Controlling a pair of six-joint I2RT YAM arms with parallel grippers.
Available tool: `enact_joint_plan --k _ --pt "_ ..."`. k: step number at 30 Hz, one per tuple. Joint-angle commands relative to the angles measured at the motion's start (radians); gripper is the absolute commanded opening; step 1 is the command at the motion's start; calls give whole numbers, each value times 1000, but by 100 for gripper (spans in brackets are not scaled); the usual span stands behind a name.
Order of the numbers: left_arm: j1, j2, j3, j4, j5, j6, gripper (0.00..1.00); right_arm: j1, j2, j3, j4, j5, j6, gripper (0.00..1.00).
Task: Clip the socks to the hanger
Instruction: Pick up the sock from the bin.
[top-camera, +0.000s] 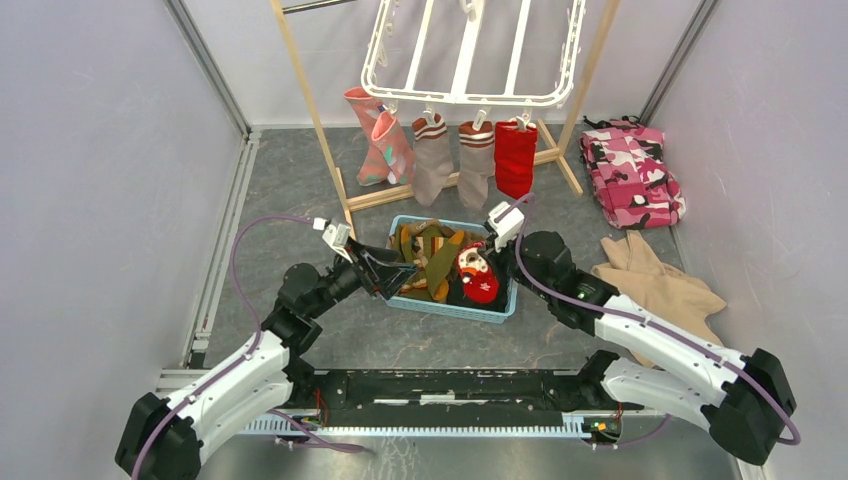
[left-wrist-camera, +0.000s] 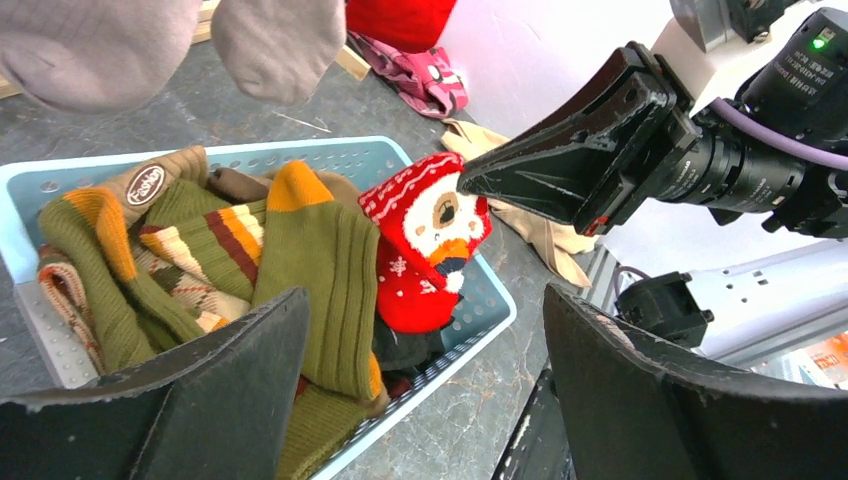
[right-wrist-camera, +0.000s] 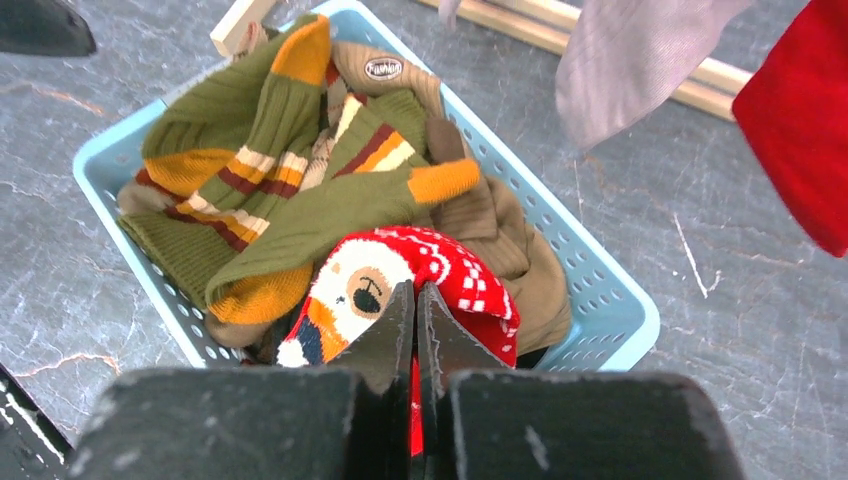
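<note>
The white hanger (top-camera: 465, 98) hangs from the wooden stand at the back. Clipped to its front rim are a salmon-pink pair (top-camera: 385, 150), two grey-brown socks with striped cuffs (top-camera: 432, 160) and a bright red sock (top-camera: 515, 160). A red sock with a white animal face (top-camera: 478, 275) (left-wrist-camera: 425, 250) (right-wrist-camera: 470, 275) lies on top in the blue basket (top-camera: 500, 312). My right gripper (top-camera: 490, 250) (right-wrist-camera: 415, 285) is shut, its tips just above that sock's face; it also shows in the left wrist view (left-wrist-camera: 462, 185). My left gripper (top-camera: 405, 283) (left-wrist-camera: 425, 295) is wide open and empty over the basket's near left part.
Olive, orange and striped socks (right-wrist-camera: 300, 200) fill the basket's left half, over a brown one (right-wrist-camera: 500, 230). The wooden frame stand (top-camera: 310, 110) has a base bar behind the basket. A pink camouflage cloth (top-camera: 630, 170) and a tan garment (top-camera: 660, 275) lie at the right. Walls close both sides.
</note>
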Motion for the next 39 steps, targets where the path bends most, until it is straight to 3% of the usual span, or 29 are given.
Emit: enact_joint_plan --k 1,4,9,12,17,26,32,39 --pt "4 23 -5 110 64 -35 91 4 -57 33 72 12 -28 0" --pt "4 52 -16 174 116 -43 92 3 -73 33 107 -26 -24 0" --pt "0 117 -78 417 214 -43 90 3 -82 30 156 -97 -35 0" --pt "-46 126 -113 512 222 92 83 3 -90 24 174 -186 -74 0" --pt "-256 86 -70 306 28 578 86 3 -117 4 195 -254 -110 0" --pt "-299 106 -94 343 -74 1066 90 1 -109 -2 199 -367 -118 0" --pt "-300 135 -42 305 -84 1214 90 1 -86 5 212 -416 -109 0" --pt "-299 234 15 313 -50 1260 86 0 -43 7 247 -485 -83 0"
